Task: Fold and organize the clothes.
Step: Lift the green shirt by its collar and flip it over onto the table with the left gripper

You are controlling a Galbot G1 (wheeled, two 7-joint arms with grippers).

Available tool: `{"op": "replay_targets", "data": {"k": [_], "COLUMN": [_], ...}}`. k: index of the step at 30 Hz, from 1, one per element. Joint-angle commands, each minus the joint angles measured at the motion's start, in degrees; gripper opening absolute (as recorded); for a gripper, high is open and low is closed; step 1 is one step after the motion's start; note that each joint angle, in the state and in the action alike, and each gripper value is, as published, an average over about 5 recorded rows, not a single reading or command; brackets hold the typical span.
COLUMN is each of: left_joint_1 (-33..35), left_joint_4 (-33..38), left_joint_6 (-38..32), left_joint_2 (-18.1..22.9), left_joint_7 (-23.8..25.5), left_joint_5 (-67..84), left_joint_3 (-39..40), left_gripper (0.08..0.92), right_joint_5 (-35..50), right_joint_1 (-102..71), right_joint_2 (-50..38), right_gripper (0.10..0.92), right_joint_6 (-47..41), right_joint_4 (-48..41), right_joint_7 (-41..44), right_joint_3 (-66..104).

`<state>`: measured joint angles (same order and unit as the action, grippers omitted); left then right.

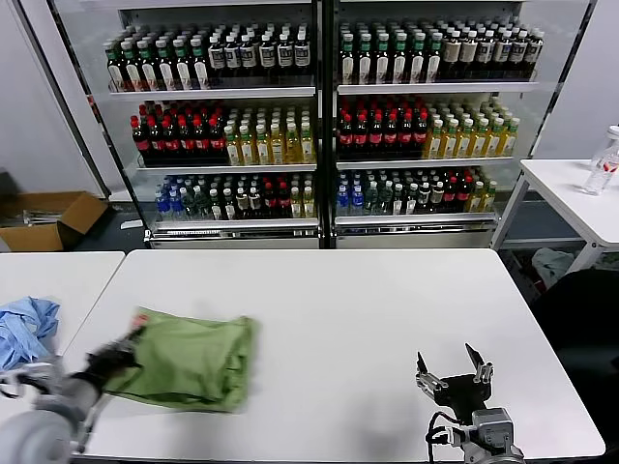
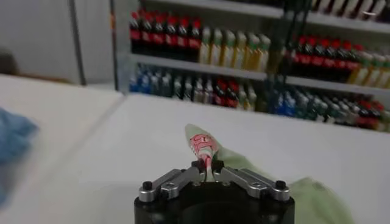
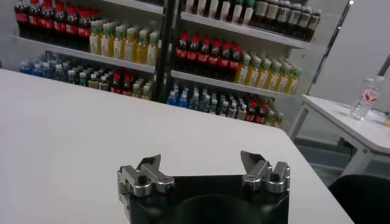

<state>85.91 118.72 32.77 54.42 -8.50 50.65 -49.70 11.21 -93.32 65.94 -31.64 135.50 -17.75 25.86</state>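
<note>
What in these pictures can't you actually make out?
- Green shirt: head view, folded over, so its front stays hidden; whether it is one shirt or more is unclear.
- Left gripper: blurred in the head view.
- Blue cloth: cut off by the edge.
- Bottle labels: too small to read.

A shirt (image 1: pixel 189 361) lies on the bench (image 1: pixel 387 319) at its left end, the left hand (image 1: pixel 124 350) at its left edge. The right hand (image 1: pixel 453 372) hovers near the bench's front right. Bottle shelves (image 1: pixel 319 126) stand behind.

The white table (image 1: pixel 368 309) carries only a folded green shirt (image 1: pixel 189 362) near its left front edge, while left of that shirt a second table (image 1: pixel 58 275) holds blue cloth (image 1: pixel 24 329).
</note>
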Motion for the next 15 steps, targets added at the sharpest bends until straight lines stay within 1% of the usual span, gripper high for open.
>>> {"op": "replay_targets", "data": {"k": [1,4,5,8,9,11,13,15], "left_joint_1": [0.9,-5.2,-6.7,-9.8,-10.6,-12.3,-13.8,-15.1], "left_joint_4": [11.8,13.6,13.6,11.2,9.8,6.6,4.2,3.2], "left_joint_6": [0.7,0.7,0.7,0.6,0.5,0.5,0.4,0.4], "left_joint_2": [-7.4,-0.2,3.0,13.0,16.1,20.9,24.3,26.5], "left_joint_7": [-2.8,-5.1,-5.3,-4.7,-4.3,-4.0,-4.1,-4.8], "left_joint_5": [4.6,-0.9,-2.4,-7.1,-8.6,-11.0,-12.4,-12.7], "left_joint_3": [2.2,19.3,24.3,35.8,38.7,43.1,45.7,47.1], "left_gripper": [0.110,0.110,0.110,0.110,0.110,0.110,0.110,0.110], "right_joint_5": [0.0,-0.2,-0.3,-0.7,-0.8,-0.9,-1.0,-1.0], "right_joint_1": [0.3,-0.6,-0.9,-1.6,-1.7,-1.7,-1.6,-1.6], "right_joint_2": [0.3,0.3,0.3,0.4,0.4,0.4,0.5,0.5], "right_gripper": [0.823,0.823,0.823,0.823,0.823,0.823,0.823,0.823], "right_joint_6": [0.1,0.1,0.1,0.2,0.2,0.1,0.0,-0.1], "right_joint_4": [0.0,0.6,0.7,0.9,0.9,1.0,1.1,1.3], "right_joint_7": [-0.1,-0.1,-0.2,-0.2,-0.3,-0.4,-0.5,-0.6], "right_joint_3": [-0.3,0.4,0.6,1.0,1.1,1.0,0.9,1.0]}}
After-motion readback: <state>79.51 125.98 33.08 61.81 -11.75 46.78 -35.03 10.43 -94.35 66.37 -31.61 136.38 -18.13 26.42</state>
